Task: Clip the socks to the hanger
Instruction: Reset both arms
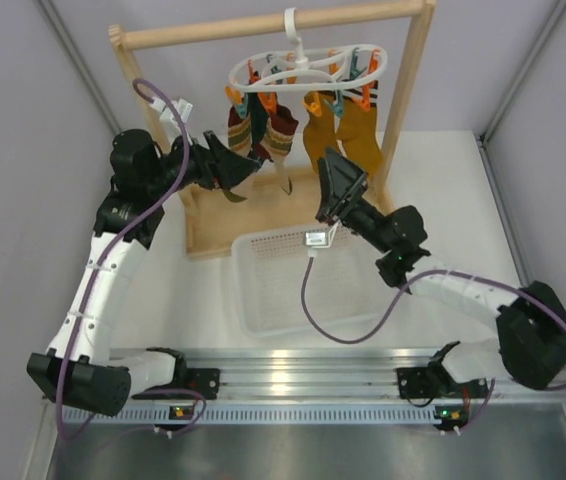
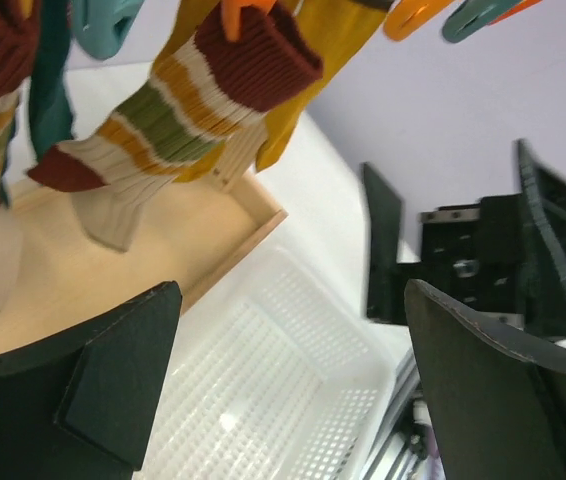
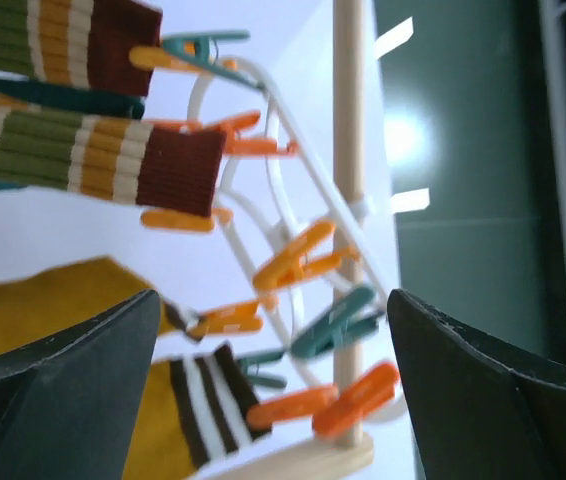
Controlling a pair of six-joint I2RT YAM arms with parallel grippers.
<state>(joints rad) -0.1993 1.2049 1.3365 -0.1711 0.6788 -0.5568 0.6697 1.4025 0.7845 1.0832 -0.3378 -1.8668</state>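
Hanger: the white oval ring hanger (image 1: 303, 68) hangs by its hook from the top rail of the wooden frame (image 1: 263, 25), at the far side of the white surface (image 1: 443, 200).
Clips: orange clips (image 3: 293, 260) and teal clips (image 3: 338, 325) dangle around the ring; several hold sock cuffs, while others in the right wrist view hang free.
Striped socks: the two striped socks (image 1: 281, 130) are clipped at the left side of the ring, dark red cuffs up, toes hanging down over the frame's base board (image 1: 213, 215).
Teal sock: a dark teal sock (image 1: 260, 135) hangs between the two striped ones; any motif on it is too small to make out.
Mustard socks: two mustard socks (image 1: 358, 130) are clipped at the right side of the ring, beside the frame's right post.
Left pincer: the left pincer (image 1: 246, 168) is raised just beside the lower ends of the striped socks. In its own wrist view the fingers stand wide apart with nothing between them, and a striped sock hangs above, apart from them.
Right pincer: the right pincer (image 1: 338, 180) sits just below the mustard socks. Its fingers are spread wide and grip nothing; ring and clips show in the gap between them.
Basket: a white perforated basket (image 1: 283, 290) rests on the surface just in front of the base board, between the two arms.
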